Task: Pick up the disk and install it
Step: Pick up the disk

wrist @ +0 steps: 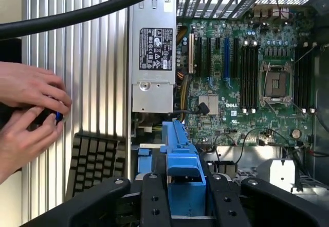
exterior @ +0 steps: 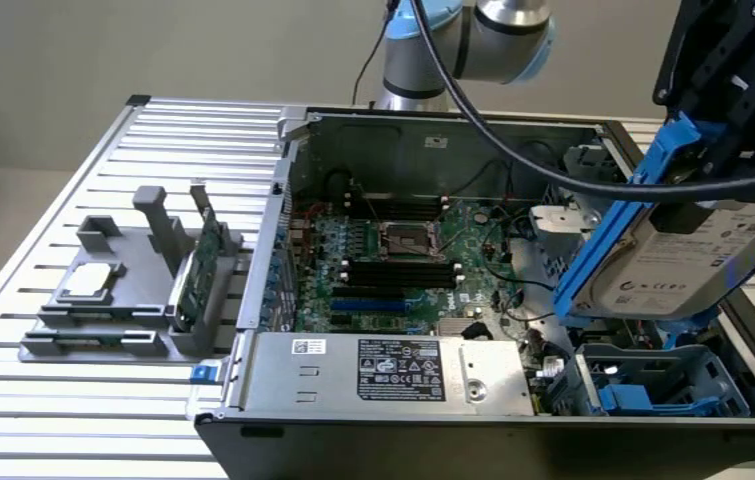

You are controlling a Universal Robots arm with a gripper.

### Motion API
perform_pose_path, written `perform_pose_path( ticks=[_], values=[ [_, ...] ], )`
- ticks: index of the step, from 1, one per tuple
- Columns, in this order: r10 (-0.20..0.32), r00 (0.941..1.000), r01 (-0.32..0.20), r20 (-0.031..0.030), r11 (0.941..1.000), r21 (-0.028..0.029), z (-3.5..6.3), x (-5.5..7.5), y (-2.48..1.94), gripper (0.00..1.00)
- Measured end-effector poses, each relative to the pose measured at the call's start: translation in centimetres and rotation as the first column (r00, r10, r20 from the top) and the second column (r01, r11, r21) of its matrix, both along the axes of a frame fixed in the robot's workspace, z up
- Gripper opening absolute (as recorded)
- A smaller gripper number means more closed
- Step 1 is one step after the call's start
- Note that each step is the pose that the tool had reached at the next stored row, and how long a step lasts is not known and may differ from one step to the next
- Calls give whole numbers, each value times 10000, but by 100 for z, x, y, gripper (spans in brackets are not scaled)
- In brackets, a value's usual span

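We see the gripper (exterior: 713,165) at the exterior view's upper right, its black fingers closed on the disk (exterior: 677,262), which hangs clear of the open computer case (exterior: 300,180). The disk is tilted, with its white label facing the exterior camera and one bright blue side rail (exterior: 617,215) running up its edge on the exterior view's left, toward the fingers. It hangs over the end of the case on the exterior view's right, above a drive bay (exterior: 651,385) with blue plastic parts, and touches nothing in the case that we can make out. In the wrist view the gripper (wrist: 184,198) has a blue rail (wrist: 181,160) clamped between its fingers, and beyond it lie the green motherboard (wrist: 241,98) and the silver power supply (wrist: 151,57). Next to the case, on the exterior view's left, a grey holder (exterior: 130,320) rests on the slatted metal table (exterior: 30,400); it carries a small square silver chip (exterior: 92,283) lying flat and a green circuit card (exterior: 204,262) standing on edge. In the wrist view a person's hands (wrist: 31,88) are held together over the table's slats around a small dark and blue item, near a black keyboard (wrist: 97,162).
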State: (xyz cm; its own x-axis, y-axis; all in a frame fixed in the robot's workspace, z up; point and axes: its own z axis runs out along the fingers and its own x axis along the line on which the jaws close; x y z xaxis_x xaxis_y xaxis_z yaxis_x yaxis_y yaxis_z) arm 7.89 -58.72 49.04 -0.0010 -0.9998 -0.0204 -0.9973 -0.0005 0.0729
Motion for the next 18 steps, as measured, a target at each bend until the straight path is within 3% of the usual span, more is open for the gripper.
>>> perform_pose_path(
  ticks=[5, 18],
  values=[
    [0, 10000, 0, -1, 10000, 17, -24, 162, -58, 33],
    [6, 10000, -6, 1, 10000, 54, -236, 338, -102, 33]
  ],
)
